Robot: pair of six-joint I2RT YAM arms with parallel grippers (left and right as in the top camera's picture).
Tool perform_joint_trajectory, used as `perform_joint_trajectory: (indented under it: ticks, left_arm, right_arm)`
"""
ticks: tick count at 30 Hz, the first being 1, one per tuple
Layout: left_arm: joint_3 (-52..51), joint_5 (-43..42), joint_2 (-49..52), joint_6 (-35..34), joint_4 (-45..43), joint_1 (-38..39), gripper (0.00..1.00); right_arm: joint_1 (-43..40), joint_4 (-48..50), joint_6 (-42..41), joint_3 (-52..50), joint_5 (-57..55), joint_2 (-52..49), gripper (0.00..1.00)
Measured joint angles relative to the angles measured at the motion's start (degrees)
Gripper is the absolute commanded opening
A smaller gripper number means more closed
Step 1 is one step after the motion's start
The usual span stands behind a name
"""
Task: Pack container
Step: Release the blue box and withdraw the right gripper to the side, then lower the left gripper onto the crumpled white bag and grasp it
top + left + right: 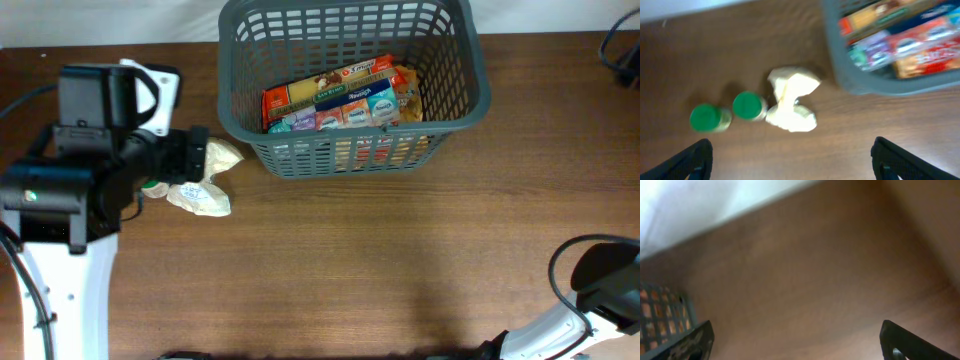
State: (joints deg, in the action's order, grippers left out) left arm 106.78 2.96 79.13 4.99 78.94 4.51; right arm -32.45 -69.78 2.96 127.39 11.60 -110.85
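The dark grey basket (350, 150) stands at the back middle of the table and holds several boxes and packets (340, 100). It also shows in the left wrist view (880, 85). One pale yellow-white bag lies on the table left of the basket, also in the left wrist view (790, 97), next to two green-lidded jars (725, 112). My left gripper (792, 162) is open and empty, above the table short of the bag. My right gripper (797, 342) is open and empty over bare table; a corner of the basket (660, 315) shows at its left.
The left arm's body (70, 190) covers the jars in the overhead view. The right arm (590, 290) sits at the front right corner. A black cable (620, 50) lies at the back right edge. A white wall borders the far edge.
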Motion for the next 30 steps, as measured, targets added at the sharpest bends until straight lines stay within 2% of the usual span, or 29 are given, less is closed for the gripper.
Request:
perform_joint_trajectory:
  ticks: [3,9,19,20,24,30]
  left_arm:
    - [0.0,-1.1,2.3,-0.5,2.3,-4.2,0.93]
    - [0.0,-6.0,12.2,-0.2,4.9,-10.5,0.92]
    - [0.0,-7.7,25.9,2.6,6.8,-9.3,0.89]
    - [0.0,-7.7,27.1,2.6,7.0,-9.2,0.84]
    - [0.0,-7.7,32.0,2.9,8.3,-9.2,0.79]
    - [0.0,-7.6,37.6,3.0,9.3,-9.0,0.79]
  right_arm:
    - [-0.3,0.1,-0.8,-6.7,1.2,0.0,0.99]
    - [-0.3,0.3,-1.5,-13.1,2.1,0.0,0.99]
    - [-0.3,0.5,-1.5,-14.1,2.5,0.0,0.99]
    - [-0.3,0.5,-1.4,-14.1,2.6,0.0,0.99]
    - [-0.3,0.5,-1.5,-14.1,2.7,0.0,0.99]
    - [-0.3,0.5,-1.5,-14.1,2.8,0.0,0.99]
